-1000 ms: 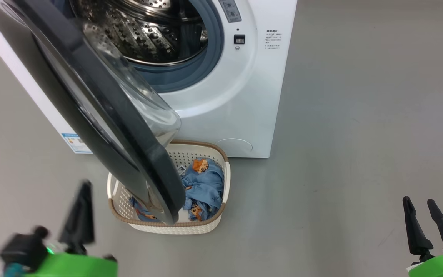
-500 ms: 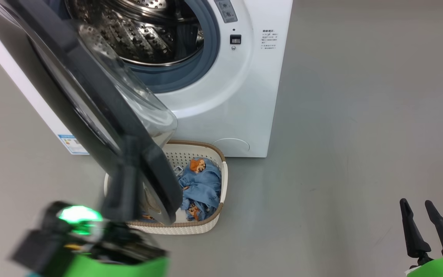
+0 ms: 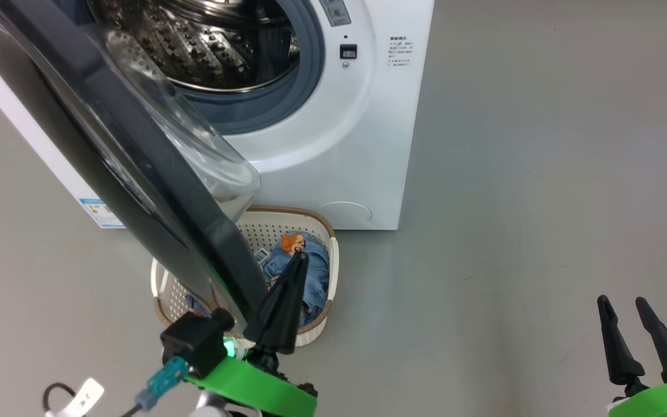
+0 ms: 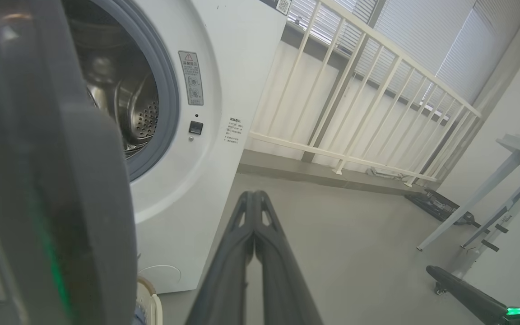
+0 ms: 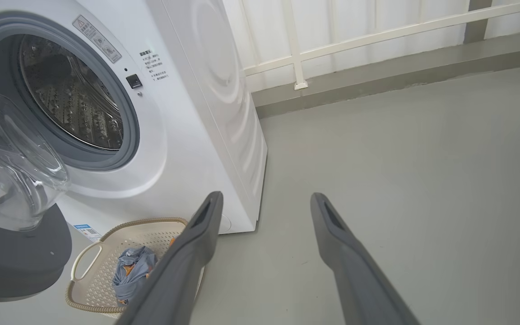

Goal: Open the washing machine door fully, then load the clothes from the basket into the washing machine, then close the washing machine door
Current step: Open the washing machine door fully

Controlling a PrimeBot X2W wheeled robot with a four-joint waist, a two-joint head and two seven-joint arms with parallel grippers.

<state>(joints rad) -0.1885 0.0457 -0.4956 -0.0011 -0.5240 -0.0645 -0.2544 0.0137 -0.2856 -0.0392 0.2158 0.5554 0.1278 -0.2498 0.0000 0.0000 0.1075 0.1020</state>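
The left gripper, fingers pressed together, has been swung from the lower left to just beside the door's lower edge, over the basket.

The left gripper points up and forward, fingers pressed together. The right gripper rests low, its fingers spread apart.
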